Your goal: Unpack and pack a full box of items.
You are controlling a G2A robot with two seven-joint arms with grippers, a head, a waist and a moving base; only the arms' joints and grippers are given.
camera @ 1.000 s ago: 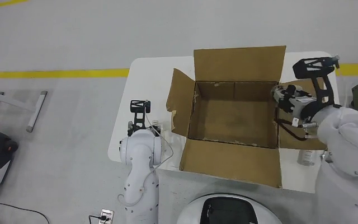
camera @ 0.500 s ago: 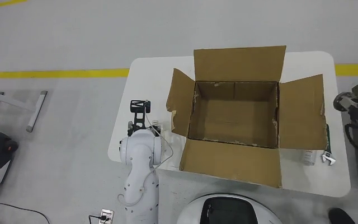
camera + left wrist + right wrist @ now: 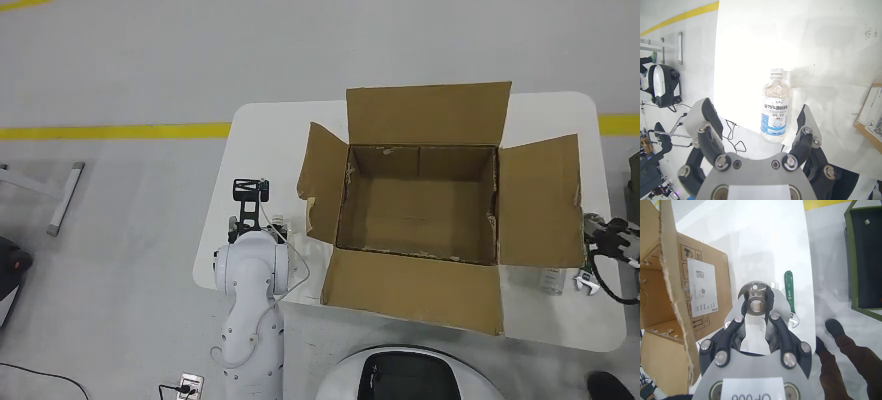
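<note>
The open cardboard box [image 3: 428, 115] stands in the middle of the white table [image 3: 270, 130], and its inside looks bare. My left gripper [image 3: 755, 107] hangs open at the table's left side over a clear labelled bottle [image 3: 774, 111] that lies near the table edge; in the top view the left gripper [image 3: 251, 186] is left of the box. My right gripper [image 3: 756, 303] is shut on a metal flanged bushing [image 3: 755, 305], held above the table strip to the right of the box [image 3: 702, 289].
A green-handled wrench [image 3: 790, 294] lies on the table beside the bushing, with a small clear bottle [image 3: 762, 326] below the gripper. The wrench [image 3: 586, 283] sits by the right flap [image 3: 540, 200]. A green framed cart [image 3: 865, 256] stands off the table's right.
The right arm left its place over the box's right flap, swung out past the table's right edge, and now shows low at that edge. The left arm has not moved.
</note>
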